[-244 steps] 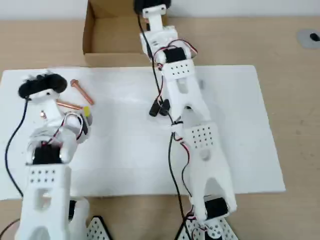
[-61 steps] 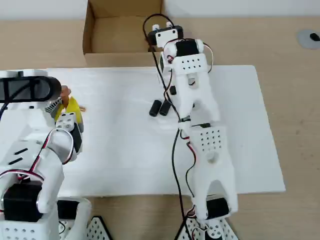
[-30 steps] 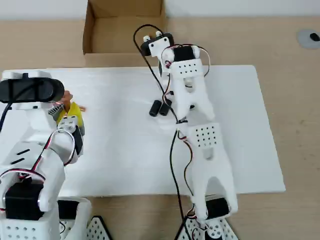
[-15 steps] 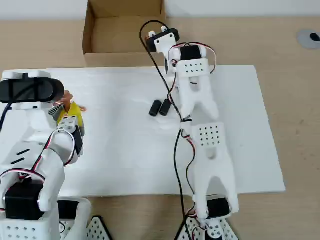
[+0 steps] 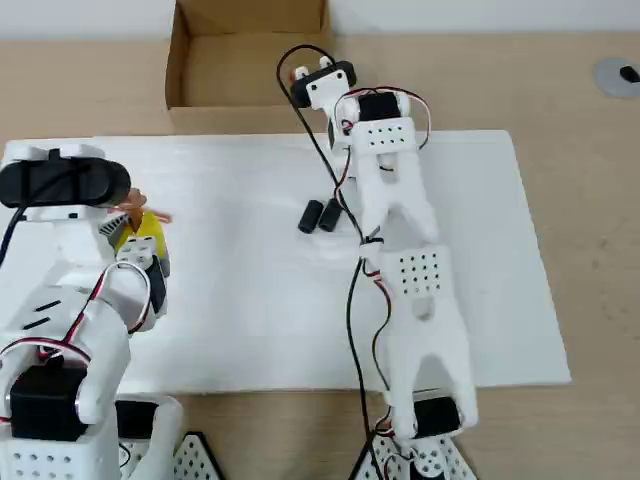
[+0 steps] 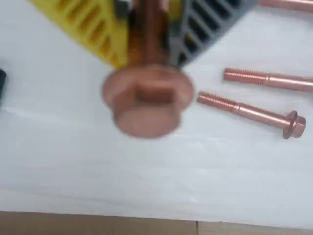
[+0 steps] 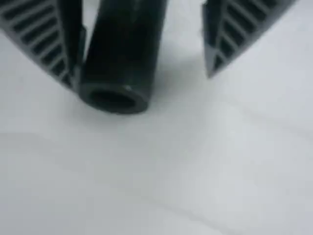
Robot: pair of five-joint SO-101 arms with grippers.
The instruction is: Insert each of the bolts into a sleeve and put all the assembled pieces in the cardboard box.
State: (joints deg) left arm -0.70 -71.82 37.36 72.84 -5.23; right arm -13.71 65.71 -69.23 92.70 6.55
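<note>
Left gripper (image 6: 149, 49): jaws were clamped on a copper bolt (image 6: 146, 100). The yellow finger (image 6: 88, 24) sat on one side of the shank and the grey finger (image 6: 210, 24) on the other. The flanged head stuck out past the fingertips, toward the camera.

Out from the grey finger's side, a near loose bolt (image 6: 252, 113) lay flat on the white sheet (image 6: 146, 171), threaded end toward the jaws and head away. A second loose bolt (image 6: 269, 81) lay just beyond it, apart and roughly parallel. A third shank (image 6: 288, 4) lay farther off.

Right gripper (image 7: 142, 77): jaws were apart. A black sleeve (image 7: 122, 49) sat between them, open end toward the camera. It touched one finger (image 7: 39, 29), with a clear gap to the other finger (image 7: 239, 29). Could not tell whether the sleeve rested on the sheet or hung just above it.

In the high view, an outer sleeve (image 5: 311, 214) and an inner sleeve (image 5: 330, 217) lay side by side, touching, the inner one against the right arm (image 5: 400, 200). Could not tell if either was the one between the jaws.

The cardboard box (image 5: 178, 70) stood farthest off, open side up, beyond the right arm's wrist and well apart from the left jaws.
</note>
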